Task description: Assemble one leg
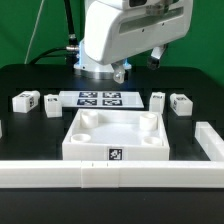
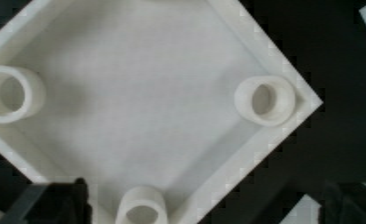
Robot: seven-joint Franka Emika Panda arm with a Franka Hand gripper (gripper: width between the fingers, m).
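The gripper hangs over the back of the tray, clear of the table, with the arm bulking above it. From the wrist, its two dark fingers sit spread wide at the edges of the shot. There is nothing between them, only tray below, so it is wide open and holding nothing.

And the legs? All four are down on the black table, well apart from the gripper. Toward the exterior view's left there's one leg and a second leg just beside it. Toward the right, a third leg and a fourth leg lie close together. They flank the marker board, which lies flat behind the tray.

Now the tray itself. The wrist view looks straight into it, and its flat white floor shows bare. Round sockets stand in the corners, three of them in shot. A tag faces out from its front wall. A white rail runs along the front of the table.
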